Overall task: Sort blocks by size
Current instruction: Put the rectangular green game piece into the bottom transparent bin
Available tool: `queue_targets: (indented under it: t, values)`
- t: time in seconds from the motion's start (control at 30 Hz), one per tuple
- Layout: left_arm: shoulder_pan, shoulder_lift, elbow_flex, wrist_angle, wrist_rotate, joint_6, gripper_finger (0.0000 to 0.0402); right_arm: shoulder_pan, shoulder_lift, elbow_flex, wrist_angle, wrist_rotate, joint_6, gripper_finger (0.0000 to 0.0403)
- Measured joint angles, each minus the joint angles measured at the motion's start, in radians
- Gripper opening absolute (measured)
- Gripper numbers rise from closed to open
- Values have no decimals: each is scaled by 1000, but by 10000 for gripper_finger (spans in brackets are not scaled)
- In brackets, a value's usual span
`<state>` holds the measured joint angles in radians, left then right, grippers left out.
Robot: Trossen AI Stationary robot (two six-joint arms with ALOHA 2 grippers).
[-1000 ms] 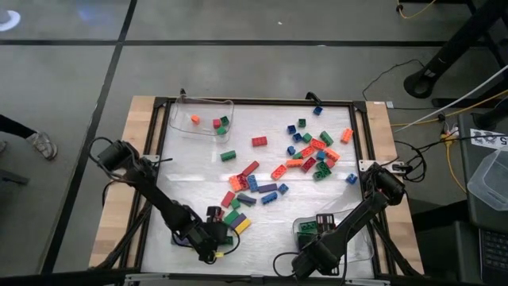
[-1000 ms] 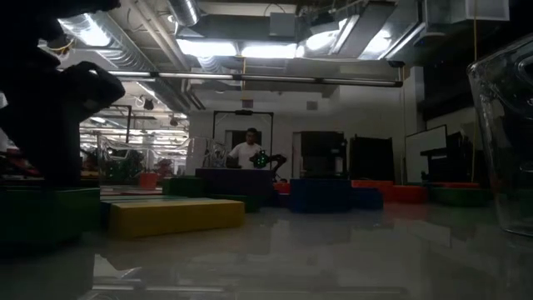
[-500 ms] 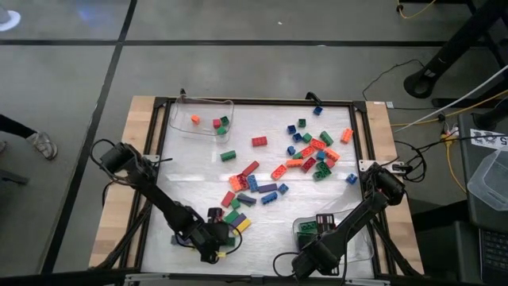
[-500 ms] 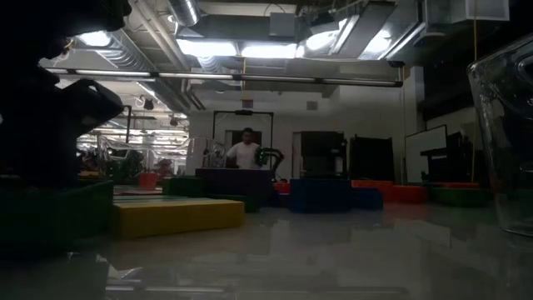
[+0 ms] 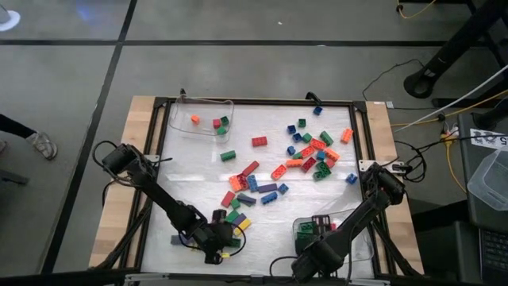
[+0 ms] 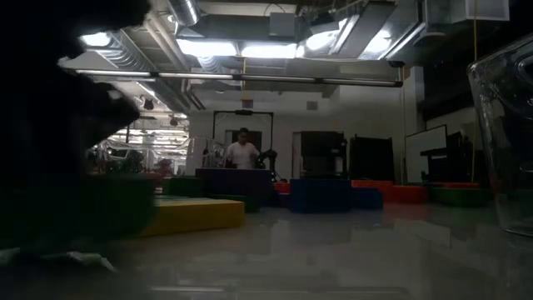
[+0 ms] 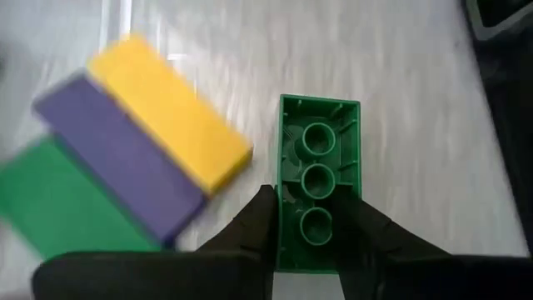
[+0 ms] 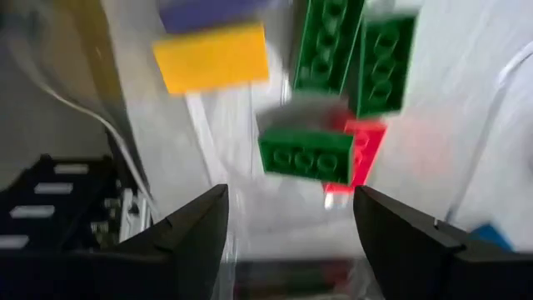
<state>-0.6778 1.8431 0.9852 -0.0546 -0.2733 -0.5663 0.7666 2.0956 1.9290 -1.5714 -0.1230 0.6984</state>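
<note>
**Sorting barely begun: most blocks loose on the tabletop**

Near the tabletop's front-left corner, the left pincer (image 7: 308, 218) is clamped on a long green studded block (image 7: 319, 185), lying beside a yellow, purple and green trio (image 7: 125, 162). The clear plastic tray (image 5: 203, 117) at the back-left corner holds only three small blocks. Dozens of blocks (image 5: 311, 148) remain scattered centre to back-right. At the front-right corner, the right pincer (image 8: 289, 218) hangs wide over a second tray (image 5: 359, 241) with several blocks.
</note>
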Motion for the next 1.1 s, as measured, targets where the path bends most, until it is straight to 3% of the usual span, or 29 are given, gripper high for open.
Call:
queue_targets:
  t: [0.5, 0.67, 1.1]
  values:
    - [167, -2, 3, 597, -5, 385, 73, 0, 0, 211, 0, 274, -70, 254]
    - [219, 63, 22, 771, 64, 439, 78, 0, 0, 247, 1, 366, -107, 254]
    - [272, 367, 408, 796, 143, 601, 83, 0, 0, 302, 1, 408, -157, 254]
